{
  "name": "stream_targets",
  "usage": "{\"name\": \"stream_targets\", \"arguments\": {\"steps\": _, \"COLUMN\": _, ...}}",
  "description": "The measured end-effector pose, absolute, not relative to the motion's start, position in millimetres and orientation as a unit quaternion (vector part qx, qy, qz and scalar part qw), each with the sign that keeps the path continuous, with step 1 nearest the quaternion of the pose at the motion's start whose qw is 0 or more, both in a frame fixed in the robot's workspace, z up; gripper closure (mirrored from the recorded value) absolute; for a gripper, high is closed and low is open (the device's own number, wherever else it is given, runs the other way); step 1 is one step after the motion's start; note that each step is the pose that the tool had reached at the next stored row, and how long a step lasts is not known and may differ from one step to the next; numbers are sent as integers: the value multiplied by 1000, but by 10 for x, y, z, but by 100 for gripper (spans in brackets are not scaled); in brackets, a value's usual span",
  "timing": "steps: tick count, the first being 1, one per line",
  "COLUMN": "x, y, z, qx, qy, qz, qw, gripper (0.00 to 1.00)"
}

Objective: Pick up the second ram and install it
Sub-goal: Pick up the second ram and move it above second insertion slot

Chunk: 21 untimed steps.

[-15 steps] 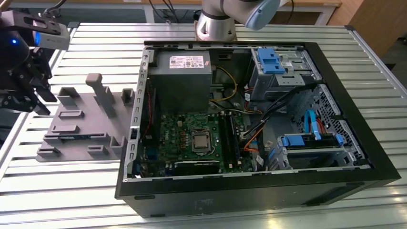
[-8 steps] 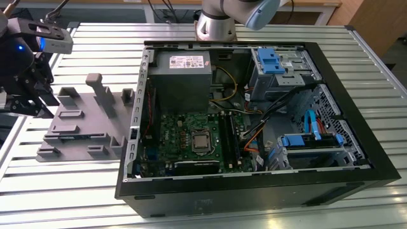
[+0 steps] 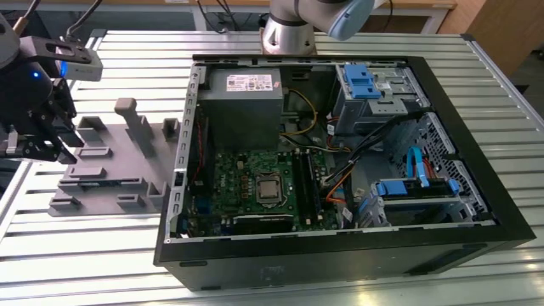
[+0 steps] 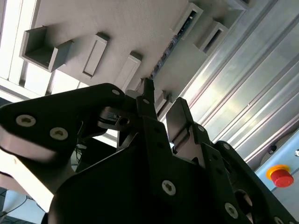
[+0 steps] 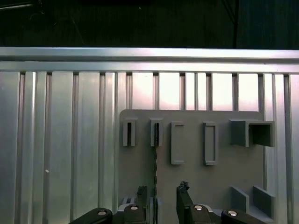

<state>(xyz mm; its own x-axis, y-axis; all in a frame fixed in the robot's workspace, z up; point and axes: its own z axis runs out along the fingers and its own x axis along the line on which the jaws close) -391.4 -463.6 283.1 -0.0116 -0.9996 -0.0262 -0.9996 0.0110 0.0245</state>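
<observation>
Ribbed metal bench underneath everything, dark beyond its far edge in the first wrist view. Low over a grey holder at the exterior view's left: gripper, open, fingers parted with a clear gap. Still above the near end of the ram, which stands on edge in a slot of the holder and runs away from the gripper as a thin dark line. Lies closer to one finger than the other; not touching. Much the same in the second wrist view: gripper with fingers apart, ram lined up along the holder just past the fingertips. Further out on the holder, rectangular pockets and upright blocks. Just beside the holder, toward the exterior view's right, an open computer case lying on its side on the bench. Inside, green motherboard below a grey power supply, with blue drive brackets further right.
</observation>
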Motion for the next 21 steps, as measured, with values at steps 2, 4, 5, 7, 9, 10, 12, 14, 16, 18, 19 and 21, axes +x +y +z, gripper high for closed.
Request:
{"name": "stream_targets", "arguments": {"steps": 2, "x": -3914, "y": -4639, "z": 2804, "qx": -703, "qy": 711, "qz": 18, "qw": 1, "gripper": 62}}
{"name": "stream_targets", "arguments": {"steps": 4, "x": -3914, "y": -4642, "z": 2779, "qx": -703, "qy": 711, "qz": 18, "qw": 1, "gripper": 62}}
{"name": "stream_targets", "arguments": {"steps": 5, "x": -3915, "y": -4642, "z": 2767, "qx": -703, "qy": 711, "qz": 18, "qw": 1, "gripper": 62}}
{"name": "stream_targets", "arguments": {"steps": 7, "x": -3914, "y": -4644, "z": 2743, "qx": -703, "qy": 711, "qz": 18, "qw": 1, "gripper": 62}}
{"name": "stream_targets", "arguments": {"steps": 9, "x": -3914, "y": -4644, "z": 2726, "qx": -703, "qy": 711, "qz": 18, "qw": 1, "gripper": 62}}
{"name": "stream_targets", "arguments": {"steps": 10, "x": -3914, "y": -4644, "z": 2723, "qx": -703, "qy": 711, "qz": 18, "qw": 1, "gripper": 62}}
{"name": "stream_targets", "arguments": {"steps": 12, "x": -3915, "y": -4644, "z": 2723, "qx": -703, "qy": 711, "qz": 18, "qw": 1, "gripper": 62}}
{"name": "stream_targets", "arguments": {"steps": 14, "x": -3914, "y": -4644, "z": 2722, "qx": -703, "qy": 711, "qz": 18, "qw": 1, "gripper": 62}}
{"name": "stream_targets", "arguments": {"steps": 16, "x": -3914, "y": -4644, "z": 2714, "qx": -703, "qy": 711, "qz": 18, "qw": 1, "gripper": 62}}
{"name": "stream_targets", "arguments": {"steps": 18, "x": -3914, "y": -4649, "z": 2689, "qx": -703, "qy": 711, "qz": 18, "qw": 1, "gripper": 62}}
{"name": "stream_targets", "arguments": {"steps": 19, "x": -3914, "y": -4652, "z": 2673, "qx": -703, "qy": 711, "qz": 18, "qw": 1, "gripper": 62}}
{"name": "stream_targets", "arguments": {"steps": 21, "x": -3915, "y": -4659, "z": 2637, "qx": -703, "qy": 711, "qz": 18, "qw": 1, "gripper": 62}}
